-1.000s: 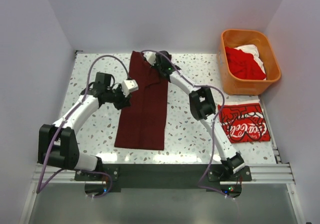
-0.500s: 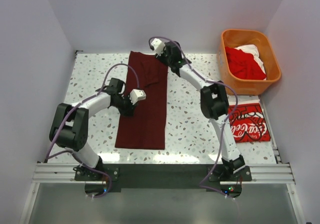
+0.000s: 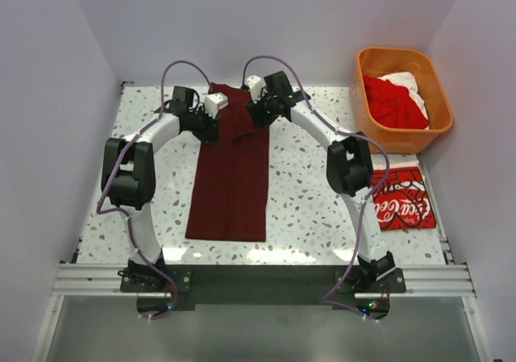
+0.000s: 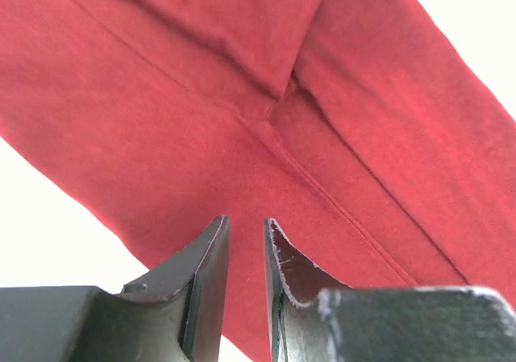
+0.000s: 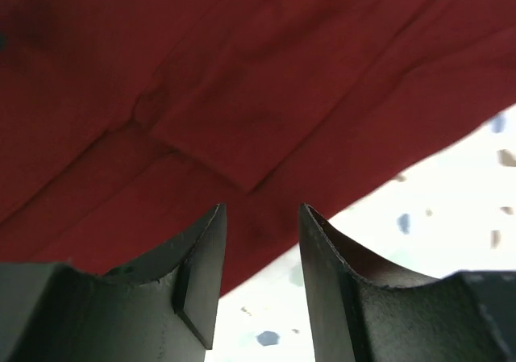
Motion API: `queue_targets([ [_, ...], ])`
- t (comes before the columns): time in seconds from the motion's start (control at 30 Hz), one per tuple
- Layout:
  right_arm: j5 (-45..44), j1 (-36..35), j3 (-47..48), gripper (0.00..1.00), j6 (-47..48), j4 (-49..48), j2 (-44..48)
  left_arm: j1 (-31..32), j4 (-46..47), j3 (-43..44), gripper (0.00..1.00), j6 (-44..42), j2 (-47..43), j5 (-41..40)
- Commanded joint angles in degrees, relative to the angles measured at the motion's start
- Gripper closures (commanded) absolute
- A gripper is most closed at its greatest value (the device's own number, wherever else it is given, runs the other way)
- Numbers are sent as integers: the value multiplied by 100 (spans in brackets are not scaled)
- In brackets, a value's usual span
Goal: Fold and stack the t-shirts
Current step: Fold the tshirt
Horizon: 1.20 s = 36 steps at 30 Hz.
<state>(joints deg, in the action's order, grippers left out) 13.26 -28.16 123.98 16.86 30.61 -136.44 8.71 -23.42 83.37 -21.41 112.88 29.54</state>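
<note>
Maroon cloth tee (image 3: pixel 230 168), long rect. strip

Overhead light is falling bright, even and diffuse; the maroon t-shirt (image 3: pixel 231 172) is casting almost no shadow, and the table (image 3: pixel 306 209) just beyond its near end is glaring white. In both wrist views the tabletop beside the shirt is blowing out; in the right one its specks are blurring.

Left arm (image 3: pixel 139 231) and right arm (image 3: pixel 364 221): white links, black joint housings, black bases (image 3: pixel 153 283), purple cables (image 3: pixel 181 64) looping along each. Left gripper (image 4: pixel 246 219) and right gripper (image 5: pixel 263 207) have dark wedge-shaped fingers (image 4: pixel 203 285) with scuffed edges; white camera blocks (image 3: pixel 215 102) at wrists.
</note>
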Motion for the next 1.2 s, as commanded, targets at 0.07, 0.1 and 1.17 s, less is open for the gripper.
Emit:
queue_targets([
  [0.07,485,-14,47,56,-158,594,-329,-18,40,328,71,444,366,-97],
  [0.1,389,-14,64,56,-113,639,-400,-18,-4,363,71,462,471,-176],
  [1.17,-1159,575,759,55,247,920,-1166,395,-110,1331,72,893,1632,-133],
])
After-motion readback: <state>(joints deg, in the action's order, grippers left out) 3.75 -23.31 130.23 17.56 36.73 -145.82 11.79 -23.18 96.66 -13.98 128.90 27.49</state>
